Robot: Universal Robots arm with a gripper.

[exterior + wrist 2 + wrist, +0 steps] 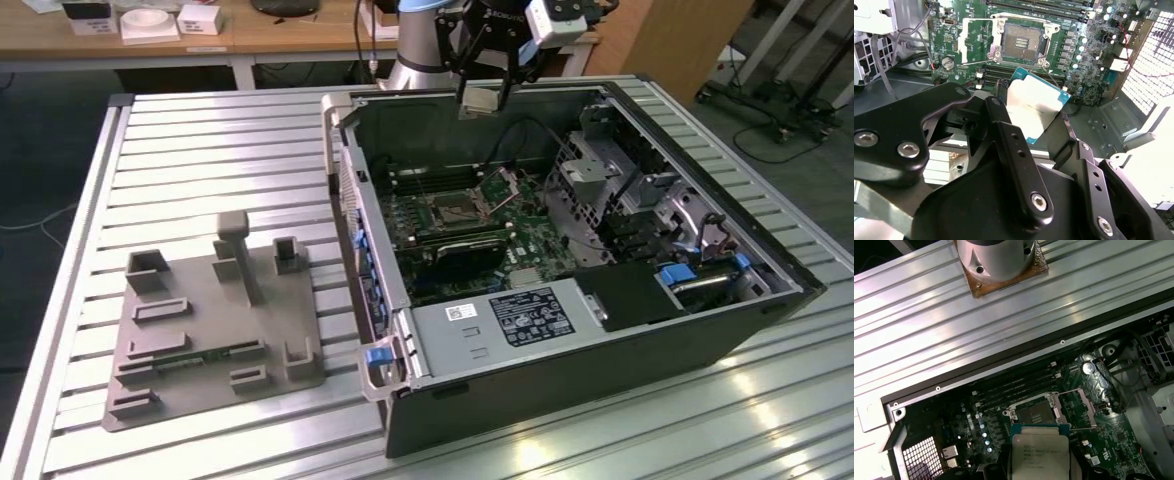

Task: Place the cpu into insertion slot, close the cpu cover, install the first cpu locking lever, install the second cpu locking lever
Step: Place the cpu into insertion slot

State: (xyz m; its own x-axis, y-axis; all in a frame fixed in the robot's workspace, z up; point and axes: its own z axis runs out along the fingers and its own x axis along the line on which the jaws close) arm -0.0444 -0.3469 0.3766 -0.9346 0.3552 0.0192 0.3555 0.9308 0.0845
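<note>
My gripper hangs over the far wall of the open computer case, shut on the cpu. In the second wrist view the black fingers pinch the silvery chip by its edges. The insertion slot lies bare below on the green board, with its dark centre showing in both wrist views. Beside the slot the cpu cover stands swung open, a thin metal frame. The cpu hovers short of the slot, well above the board.
The case stands on a slatted aluminium table, with a grey power supply box at the near end and drive cages on the exterior view's right. Long memory slots flank the socket. A grey fixture plate sits left of the case.
</note>
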